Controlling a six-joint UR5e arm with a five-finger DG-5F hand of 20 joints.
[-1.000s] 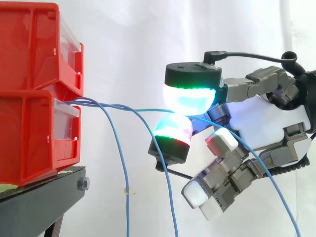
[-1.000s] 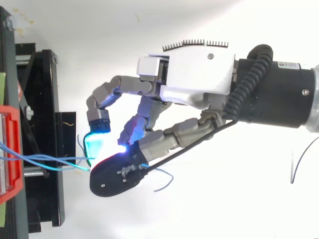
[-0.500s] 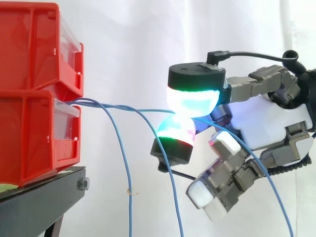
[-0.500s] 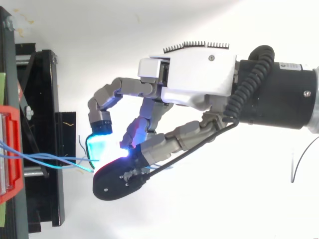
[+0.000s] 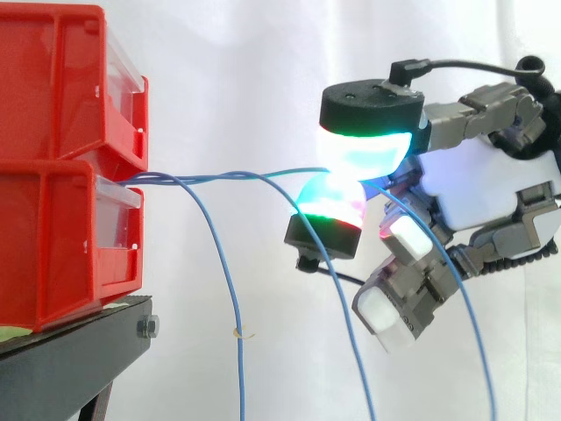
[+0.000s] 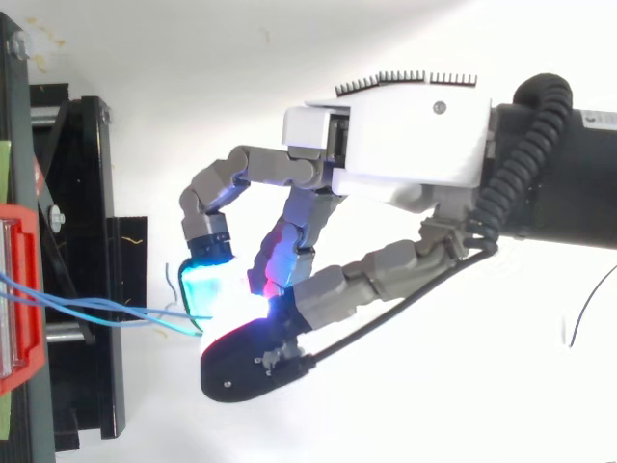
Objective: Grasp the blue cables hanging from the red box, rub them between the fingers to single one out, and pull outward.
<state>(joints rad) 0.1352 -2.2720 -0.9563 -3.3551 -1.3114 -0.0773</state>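
Hidden: You are losing the start of the blue cables (image 5: 219, 178) inside the gap between the two stacked red bins (image 5: 53, 237). Their hanging ends are running off the bottom edge of the side view.
Hard to make out: The glow is washing out the contact spot, so you cannot tell how many strands are lying between the pads.
Side view: The strands are leaving the bins above the front edge of the black stand (image 5: 70, 360) and running almost level to the hand (image 5: 478, 180). Two are drooping down midway, and one is falling away past the pinch.
Top view: You are looking down on the hand's white casing. A black pad housing is covering the pinch, and the cables are crossing from the bins over the stand's edge to the cyan pad.
Fingers: Two fingers (image 5: 364, 156) are pressing together on the blue cables, a cyan-green pad above and a red-green pad below. The rest are curling underneath with white pads.
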